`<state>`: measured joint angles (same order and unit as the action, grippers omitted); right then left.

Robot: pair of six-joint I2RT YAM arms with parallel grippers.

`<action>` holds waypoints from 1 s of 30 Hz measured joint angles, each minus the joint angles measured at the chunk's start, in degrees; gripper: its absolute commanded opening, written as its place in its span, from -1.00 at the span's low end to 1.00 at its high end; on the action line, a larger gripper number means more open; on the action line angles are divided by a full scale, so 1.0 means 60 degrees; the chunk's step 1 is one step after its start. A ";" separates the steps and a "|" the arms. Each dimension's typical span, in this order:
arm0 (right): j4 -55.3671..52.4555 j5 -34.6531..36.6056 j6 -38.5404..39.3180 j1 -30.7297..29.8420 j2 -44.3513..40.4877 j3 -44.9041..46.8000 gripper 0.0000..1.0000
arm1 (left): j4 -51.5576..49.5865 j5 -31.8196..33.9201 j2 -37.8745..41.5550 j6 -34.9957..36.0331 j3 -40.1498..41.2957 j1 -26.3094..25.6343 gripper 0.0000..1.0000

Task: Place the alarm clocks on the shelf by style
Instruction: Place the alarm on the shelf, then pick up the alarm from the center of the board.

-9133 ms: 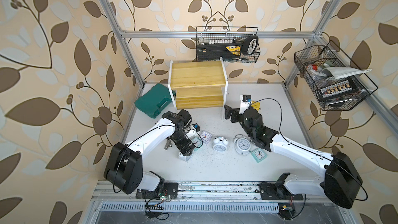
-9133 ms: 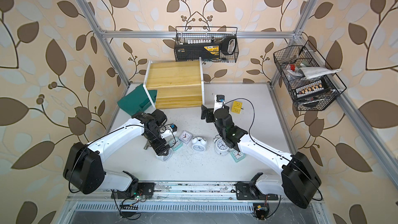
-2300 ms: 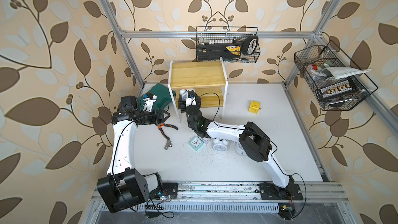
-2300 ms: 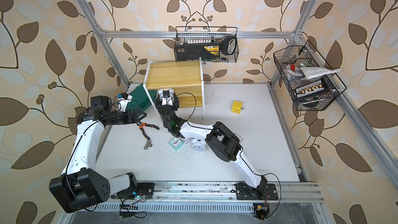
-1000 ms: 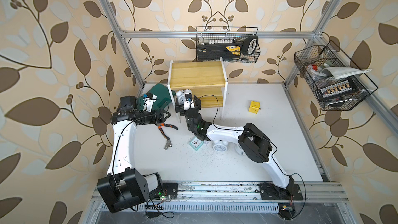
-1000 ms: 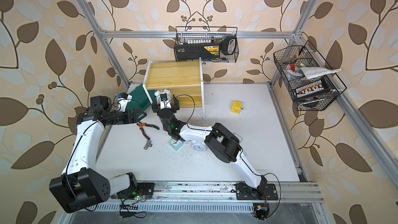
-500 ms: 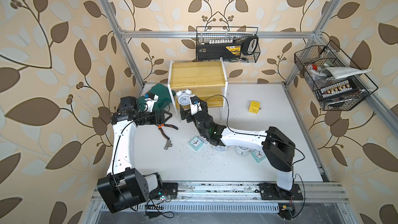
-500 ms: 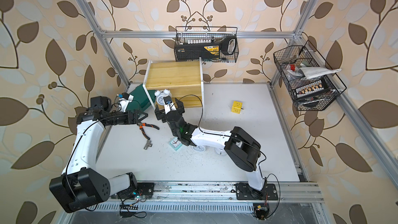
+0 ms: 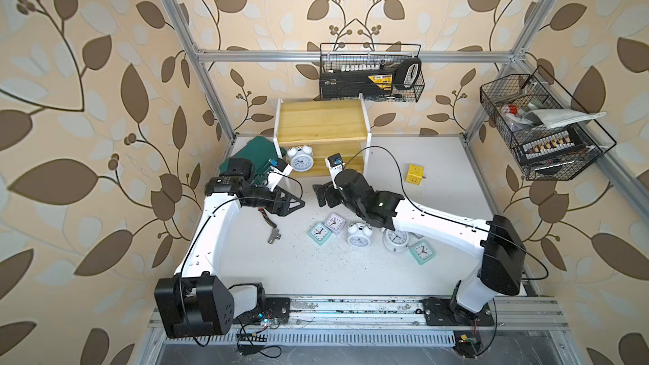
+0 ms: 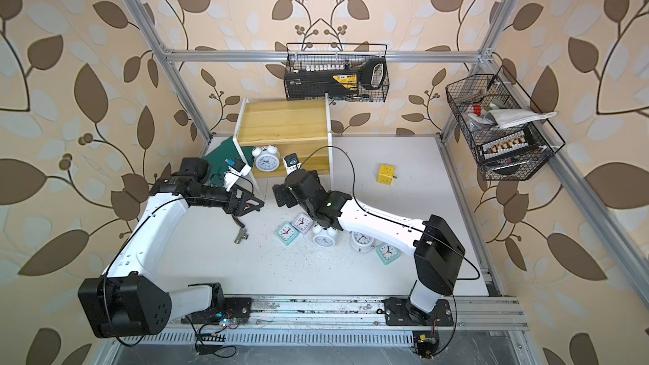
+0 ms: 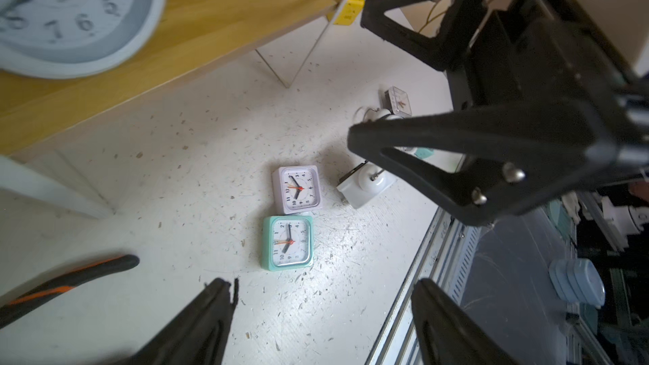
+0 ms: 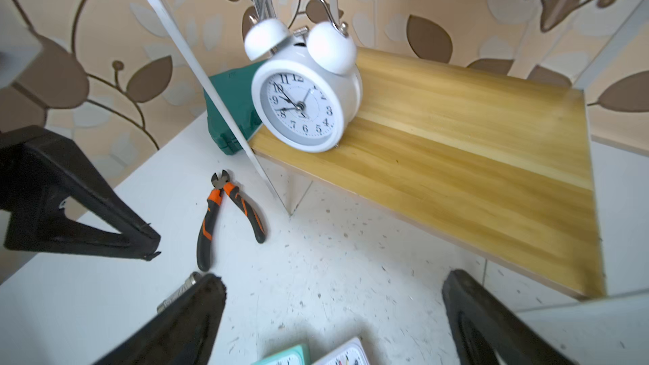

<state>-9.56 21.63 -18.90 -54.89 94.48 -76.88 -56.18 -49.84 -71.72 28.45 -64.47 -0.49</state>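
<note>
Robot lab cell dressed up as a living room

We reckon it's a lab rig, not a real home: the leafy wallpaper (image 9: 87, 64) sits behind a bare aluminium frame (image 9: 351, 56), a white robot arm (image 9: 207, 237) is bolted at each end of a metal rail (image 9: 354, 307) along the front of the scuffed white tabletop (image 9: 316, 275), with a small circuit board (image 9: 264, 323) lying beside it, and black wire baskets (image 9: 370, 44) of tools and parts hang up on the walls.

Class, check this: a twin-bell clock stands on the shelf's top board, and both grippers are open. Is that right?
Not quite: the clock stands on the lower board of the shelf, as the right wrist view shows. The left gripper and right gripper are indeed open.
</note>
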 measured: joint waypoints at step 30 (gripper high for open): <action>-0.2557 0.0091 -0.0889 0.1483 -0.5916 0.4156 0.98 | 0.3519 0.1876 -0.3679 0.0973 0.0251 -0.5100 0.98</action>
<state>-24.91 22.17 -24.23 -46.00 58.98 -51.94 -35.07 -38.59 -93.80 34.28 -62.96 -31.09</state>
